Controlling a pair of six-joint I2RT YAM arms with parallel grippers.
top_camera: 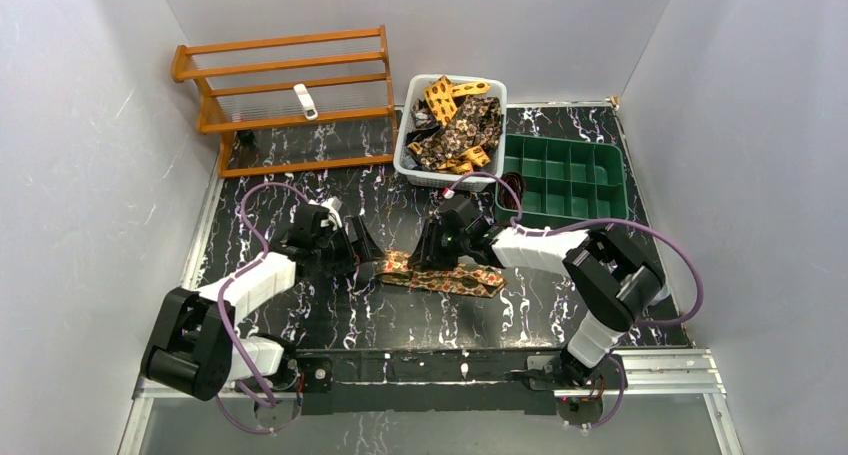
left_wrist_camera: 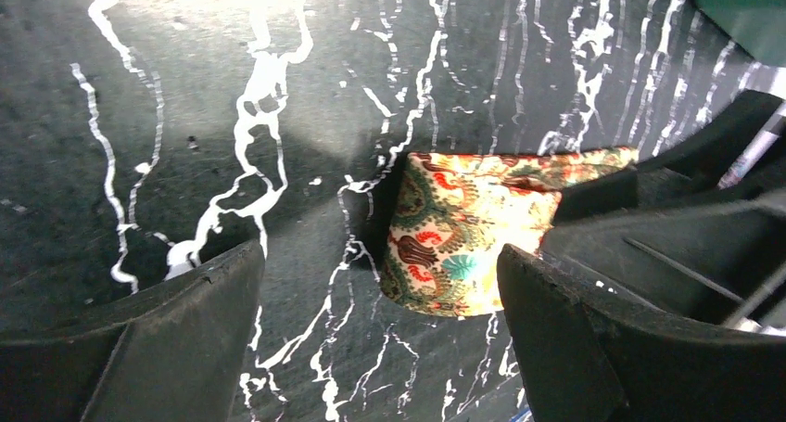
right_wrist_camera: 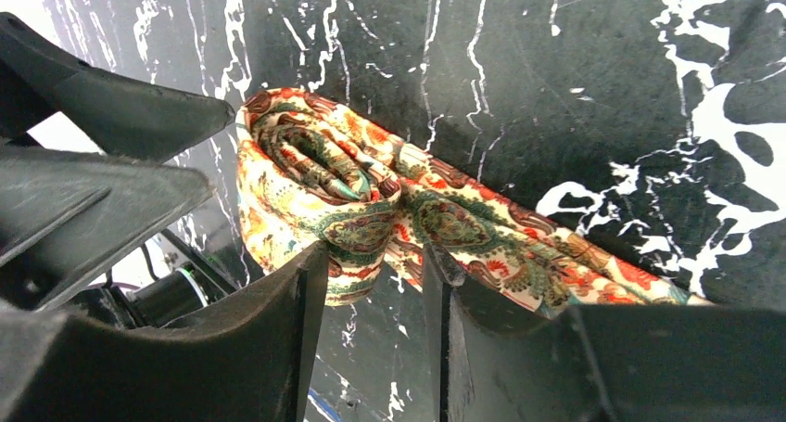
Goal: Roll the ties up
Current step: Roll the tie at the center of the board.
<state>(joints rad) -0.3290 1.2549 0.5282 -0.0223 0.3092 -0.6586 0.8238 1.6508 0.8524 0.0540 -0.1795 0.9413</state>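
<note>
One patterned tie [top_camera: 450, 278] in red-orange, olive and cream lies flat on the black marbled table, its left end rolled into a loose coil [right_wrist_camera: 315, 162]. My right gripper [top_camera: 425, 258] is over that coil, and its narrow-set fingers are closing on a fold of the fabric at their tips [right_wrist_camera: 371, 255]. My left gripper [top_camera: 368, 263] is wide open just left of the coil. In the left wrist view the coil's end [left_wrist_camera: 463, 246] sits between the open fingers, close to the right one [left_wrist_camera: 378, 283]. More ties [top_camera: 455, 125] lie piled in a basket.
A white basket [top_camera: 402, 165] of ties stands at the back centre. A green compartment tray [top_camera: 565, 180] is to its right. A wooden rack [top_camera: 290, 95] with a small white object stands at the back left. White walls close in both sides.
</note>
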